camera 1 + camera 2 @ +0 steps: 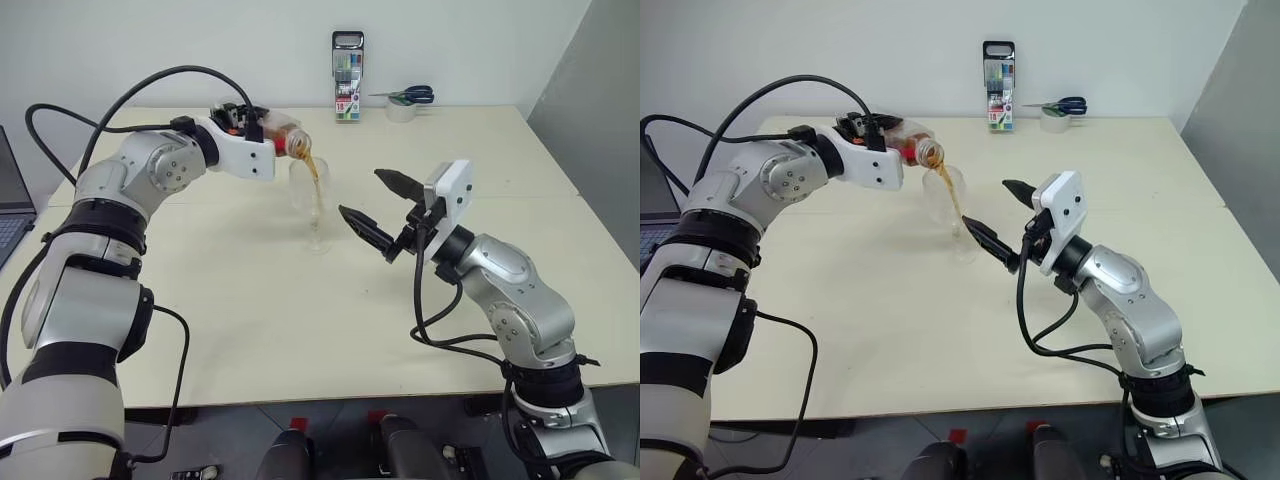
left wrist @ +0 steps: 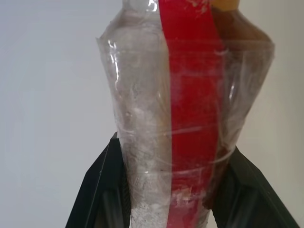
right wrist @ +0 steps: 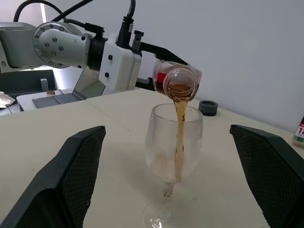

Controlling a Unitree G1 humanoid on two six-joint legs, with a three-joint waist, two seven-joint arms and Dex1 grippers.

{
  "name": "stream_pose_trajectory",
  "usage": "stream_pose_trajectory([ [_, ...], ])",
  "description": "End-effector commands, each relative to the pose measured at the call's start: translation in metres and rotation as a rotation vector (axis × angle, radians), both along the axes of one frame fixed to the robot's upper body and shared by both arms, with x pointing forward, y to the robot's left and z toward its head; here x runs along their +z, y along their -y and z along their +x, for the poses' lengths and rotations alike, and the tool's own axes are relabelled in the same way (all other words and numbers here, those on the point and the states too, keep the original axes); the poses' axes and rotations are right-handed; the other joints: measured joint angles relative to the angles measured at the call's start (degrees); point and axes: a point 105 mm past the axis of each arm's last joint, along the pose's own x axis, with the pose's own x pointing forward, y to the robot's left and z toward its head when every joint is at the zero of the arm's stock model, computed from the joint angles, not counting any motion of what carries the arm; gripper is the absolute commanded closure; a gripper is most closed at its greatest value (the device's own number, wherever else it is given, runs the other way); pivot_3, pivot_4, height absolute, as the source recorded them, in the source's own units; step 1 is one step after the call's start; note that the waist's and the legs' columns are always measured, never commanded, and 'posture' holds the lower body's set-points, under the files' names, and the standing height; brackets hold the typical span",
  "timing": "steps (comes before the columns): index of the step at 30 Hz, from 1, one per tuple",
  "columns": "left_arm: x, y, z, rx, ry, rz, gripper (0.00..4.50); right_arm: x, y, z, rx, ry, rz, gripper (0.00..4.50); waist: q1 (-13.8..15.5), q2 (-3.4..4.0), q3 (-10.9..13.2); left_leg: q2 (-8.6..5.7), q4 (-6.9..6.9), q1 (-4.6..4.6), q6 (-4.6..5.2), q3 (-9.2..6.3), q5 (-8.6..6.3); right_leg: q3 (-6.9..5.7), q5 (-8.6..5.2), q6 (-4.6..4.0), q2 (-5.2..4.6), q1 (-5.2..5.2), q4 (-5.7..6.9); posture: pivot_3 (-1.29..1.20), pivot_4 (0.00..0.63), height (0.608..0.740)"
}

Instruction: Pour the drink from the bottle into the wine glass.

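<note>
My left gripper (image 1: 262,130) is shut on the clear bottle (image 1: 285,138), which lies tipped with its open mouth over the wine glass (image 1: 310,195). The red label strip (image 2: 190,118) runs up the bottle between my black fingers. A thin amber stream of the drink (image 3: 179,133) falls from the mouth into the glass bowl (image 3: 173,142). The glass stands upright on the table. To the right of the glass my right gripper (image 1: 360,192) hangs open, pointing at the glass, its fingers wide apart and touching nothing.
A tall marker pack (image 1: 347,75) and a tape roll with scissors (image 1: 405,100) stand at the table's far edge. A small dark cap (image 3: 208,107) lies on the table beyond the glass. A laptop (image 1: 10,200) sits off the left side.
</note>
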Motion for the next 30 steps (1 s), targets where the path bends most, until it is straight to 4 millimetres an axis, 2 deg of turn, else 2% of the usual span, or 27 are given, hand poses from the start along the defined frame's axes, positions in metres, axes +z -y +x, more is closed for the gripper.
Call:
stream_pose_trajectory([
  [1, 0.0329, -0.0004, -0.0042, -0.01, 0.102, 0.002, 2.81, 0.0105, -0.0001, -0.0044, 0.005, 0.054, 0.02, 0.0, 0.0, 0.0, 0.0, -0.01, 0.0, 0.0, 0.0, 0.0, 0.0, 0.0, 0.0, 0.0, 0.0, 0.0, 0.01, 0.0, 0.15, 0.74],
  [30, 0.0367, -0.0051, -0.0028, 0.009, 0.13, 0.06, 2.81, 0.0089, -0.0023, -0.0055, 0.024, 0.05, 0.017, 0.0, -0.02, 0.0, 0.0, -0.06, 0.03, 0.0, -0.11, 0.11, 0.06, 0.0, 0.0, 0.0, 0.0, -0.01, 0.05, 0.0, 0.15, 0.74],
])
